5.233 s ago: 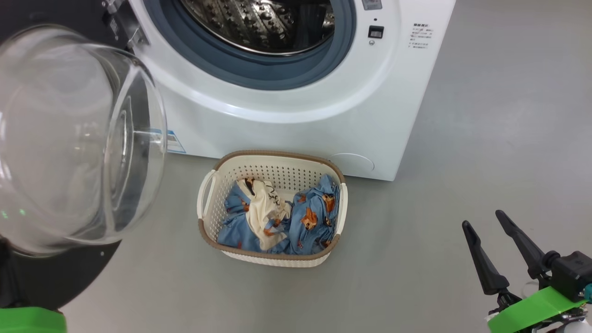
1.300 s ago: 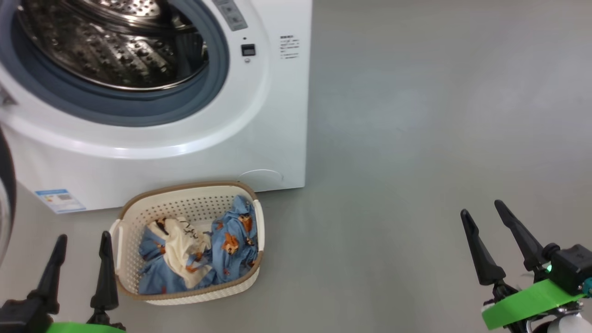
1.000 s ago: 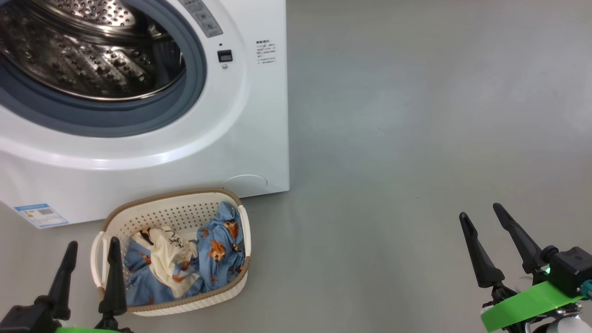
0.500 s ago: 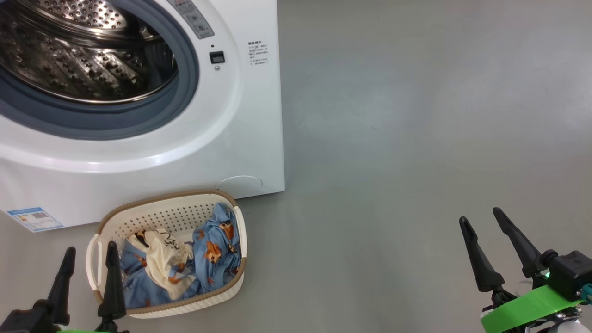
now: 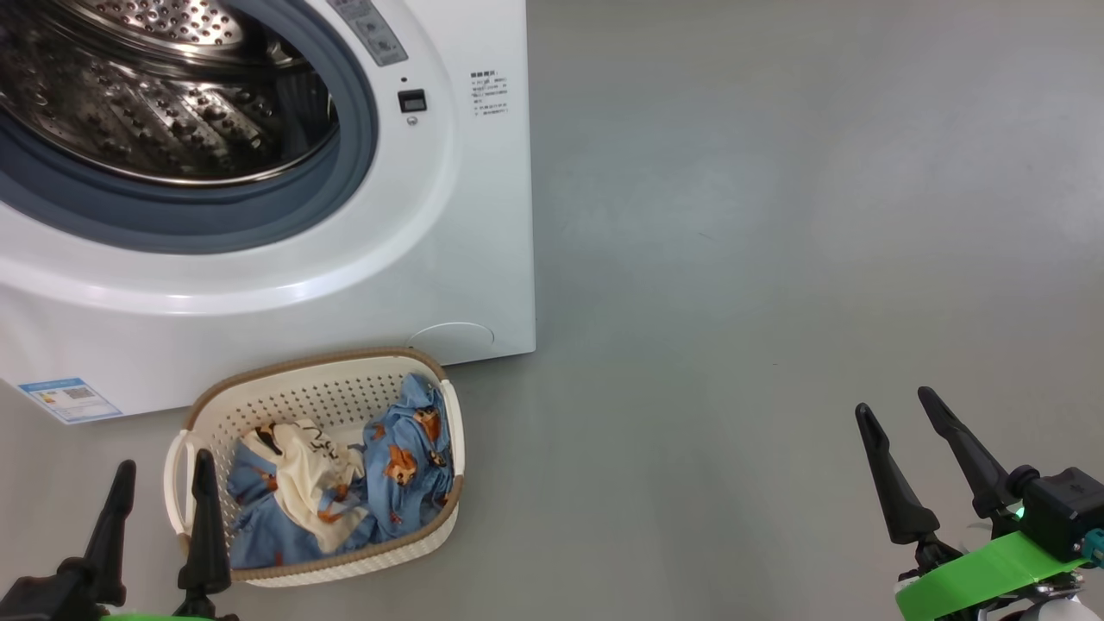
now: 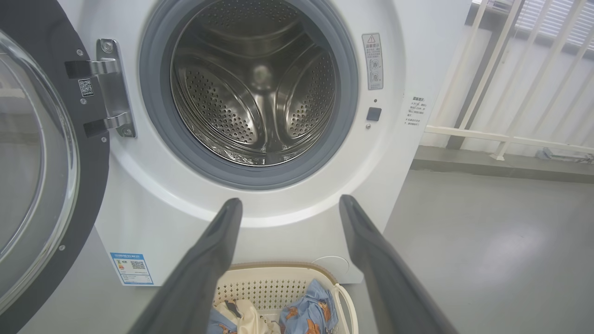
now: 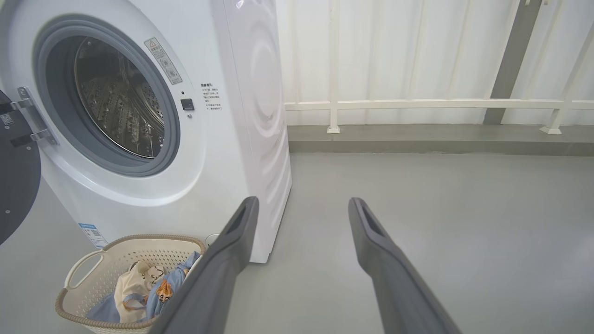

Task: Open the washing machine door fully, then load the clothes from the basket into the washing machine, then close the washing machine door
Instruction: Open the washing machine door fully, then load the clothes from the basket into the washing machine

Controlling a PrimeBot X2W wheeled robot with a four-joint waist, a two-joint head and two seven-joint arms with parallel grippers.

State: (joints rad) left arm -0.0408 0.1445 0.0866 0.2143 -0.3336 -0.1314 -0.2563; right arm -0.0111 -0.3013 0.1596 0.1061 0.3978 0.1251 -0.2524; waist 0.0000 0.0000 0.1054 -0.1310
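I see the washing machine (image 5: pixel 414 259) at the far left, its front facing me and its steel drum (image 5: pixel 164 95) exposed. The washing machine door (image 6: pixel 37 162) stands swung wide on its hinge, left of the opening. The basket (image 5: pixel 293 366) sits on the floor (image 5: pixel 776 259) just in front of the machine, below its lower right corner. The clothes (image 5: pixel 397 466) lie heaped inside it, blue pieces around a cream one.

The left gripper (image 5: pixel 164 466) hovers at the near left, jaws spread wide, holding nothing. One finger overlaps the basket's left handle in the head view; I cannot tell whether they touch. The right gripper (image 5: pixel 895 404) hangs at the near right over bare floor, well apart from the basket, jaws equally wide and empty.
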